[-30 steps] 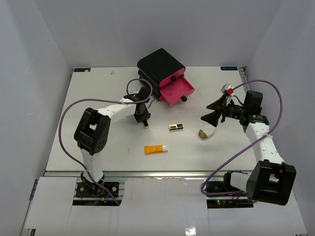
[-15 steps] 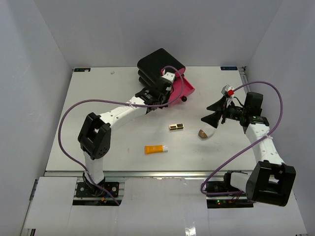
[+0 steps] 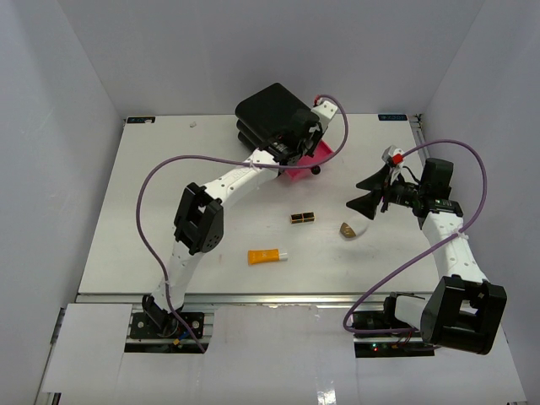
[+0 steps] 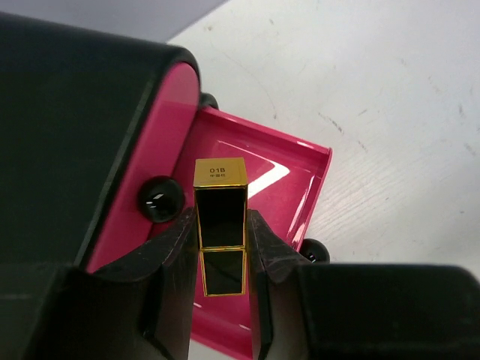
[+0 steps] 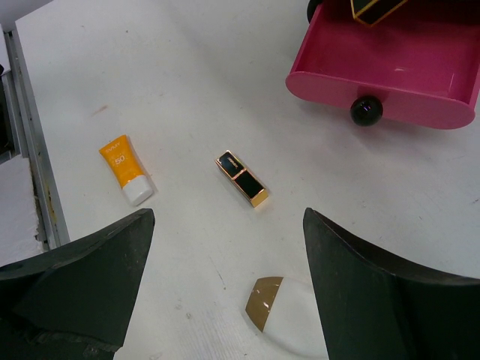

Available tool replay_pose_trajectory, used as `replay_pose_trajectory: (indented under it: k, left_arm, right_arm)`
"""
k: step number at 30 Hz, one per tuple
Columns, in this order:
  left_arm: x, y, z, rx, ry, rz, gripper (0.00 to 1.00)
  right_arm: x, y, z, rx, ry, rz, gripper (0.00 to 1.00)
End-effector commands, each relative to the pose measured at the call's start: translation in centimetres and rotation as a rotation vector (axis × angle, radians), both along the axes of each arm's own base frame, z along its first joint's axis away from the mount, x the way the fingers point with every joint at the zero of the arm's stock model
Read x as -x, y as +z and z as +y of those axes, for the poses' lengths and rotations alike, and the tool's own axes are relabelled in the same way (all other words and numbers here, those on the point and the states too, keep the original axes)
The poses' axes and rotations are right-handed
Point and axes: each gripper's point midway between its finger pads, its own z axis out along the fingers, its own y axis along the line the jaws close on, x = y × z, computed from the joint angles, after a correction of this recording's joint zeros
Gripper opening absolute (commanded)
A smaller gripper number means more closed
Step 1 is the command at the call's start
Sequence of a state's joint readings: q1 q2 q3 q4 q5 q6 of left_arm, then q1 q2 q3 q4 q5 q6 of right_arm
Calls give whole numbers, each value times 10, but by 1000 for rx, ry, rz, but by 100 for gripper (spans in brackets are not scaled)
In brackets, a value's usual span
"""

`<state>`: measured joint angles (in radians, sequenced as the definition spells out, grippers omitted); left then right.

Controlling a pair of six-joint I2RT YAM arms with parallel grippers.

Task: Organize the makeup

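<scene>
My left gripper (image 3: 305, 140) is shut on a black-and-gold lipstick tube (image 4: 220, 225) and holds it above the open pink drawer (image 4: 279, 178) of the black drawer box (image 3: 270, 110). The held tube's end also shows in the right wrist view (image 5: 371, 9). A second lipstick tube (image 3: 302, 218) lies on the table in the middle. An orange tube with a white cap (image 3: 266, 256) lies nearer the front. A white-and-brown egg-shaped piece (image 3: 350, 229) lies just below my right gripper (image 3: 368, 193), which is open and empty above the table. The tan bottle is not in view.
The open drawer (image 5: 390, 52) looks empty inside in the right wrist view. The black box stands at the back middle of the white table (image 3: 152, 194). White walls close in the left, back and right sides.
My left arm has carried the lipstick tube from the table's middle left up and right to over the open pink drawer. The right arm has barely moved.
</scene>
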<state>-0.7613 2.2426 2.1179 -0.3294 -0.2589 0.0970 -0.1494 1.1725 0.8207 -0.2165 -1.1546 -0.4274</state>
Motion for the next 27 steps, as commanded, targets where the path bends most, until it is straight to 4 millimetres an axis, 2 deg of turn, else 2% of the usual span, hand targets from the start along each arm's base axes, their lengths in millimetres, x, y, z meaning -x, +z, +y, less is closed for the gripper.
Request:
replay_pose_trajectory:
  k: [1,7,10,16,19,23,25,27]
  left_arm:
    - [-4,23,-10,17,-27,-65,9]
    - [-10,0,-15,0,-17,-53,18]
    - [-13,-13,-16,-5,-11,-43,27]
    - [-16,-11,-19,10,-8,-52,55]
    - [-15,-9,-19,15,-8,-52,60]
    - [-11,2,-22,45,-21,-49,63]
    - [-1,21,-28,74,-41,-57,63]
    - [14,52,-31,107,-67,-80,63]
  right_arm:
    - [1,7,0,-6,14,-34,87]
    - [1,5,-1,-8,13,-27,87]
    - [0,5,-2,-7,7,-26,87]
    - [0,4,-3,-9,4,-24,87]
    - [0,4,-4,-9,2,-22,87]
    - [-1,4,-6,-3,-7,-29,87]
    - [0,4,-6,2,0,-46,87]
    - [3,3,-5,17,16,-84,87]
